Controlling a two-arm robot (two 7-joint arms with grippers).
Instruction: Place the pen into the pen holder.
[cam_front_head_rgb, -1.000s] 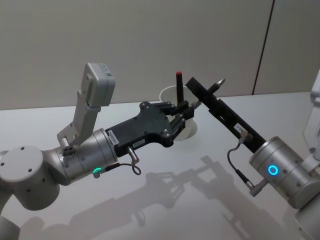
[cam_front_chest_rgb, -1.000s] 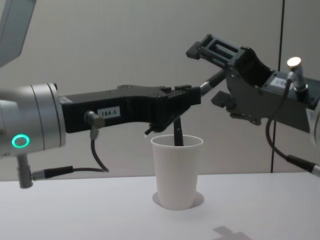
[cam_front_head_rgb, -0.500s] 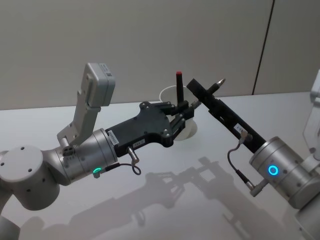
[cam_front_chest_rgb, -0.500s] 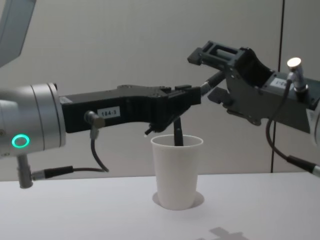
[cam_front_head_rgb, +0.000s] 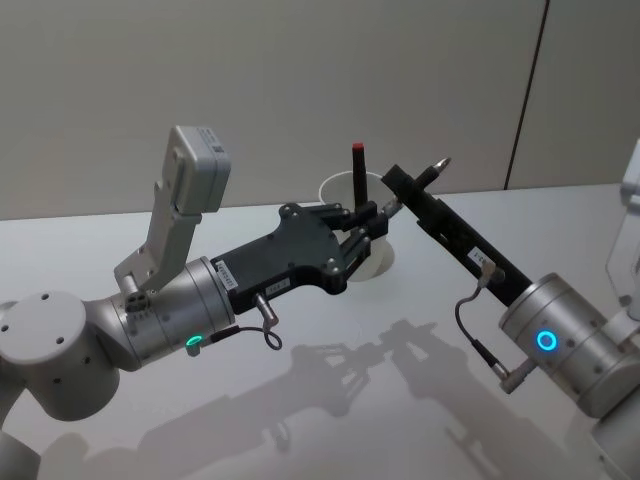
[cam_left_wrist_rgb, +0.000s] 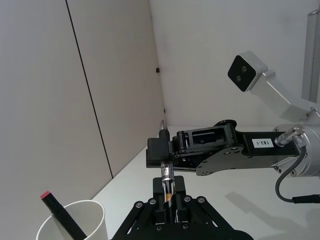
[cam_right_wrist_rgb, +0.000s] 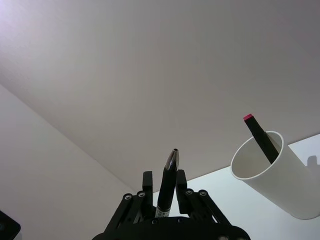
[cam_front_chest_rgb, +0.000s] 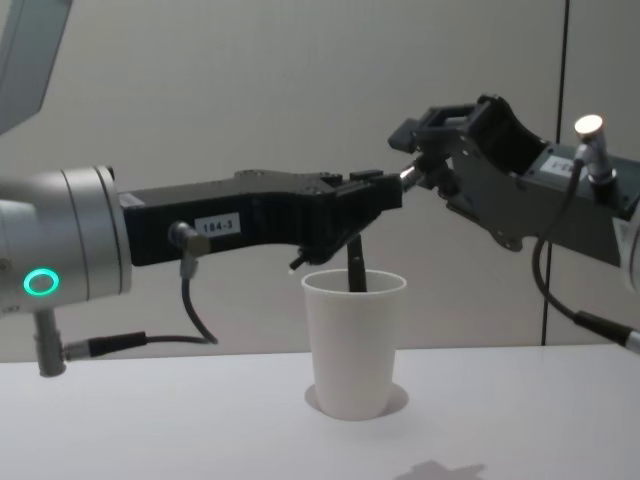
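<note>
Since the left pincer (cam_front_chest_rgb: 390, 192) is closed and the right pincer (cam_front_chest_rgb: 428, 166) is closing on the pen (cam_front_head_rgb: 436, 166), held in the air above and beside the pen holder (cam_front_chest_rgb: 355, 340) on the table (cam_front_chest_rgb: 150, 420), you risk wrenching or dropping it if 1 arm moves before the other releases.

Looks like a robotics test room: plain white desk (cam_front_head_rgb: 80, 250), blank grey wall panels (cam_front_head_rgb: 250, 80) split by a dark vertical seam (cam_front_head_rgb: 527, 95).
</note>
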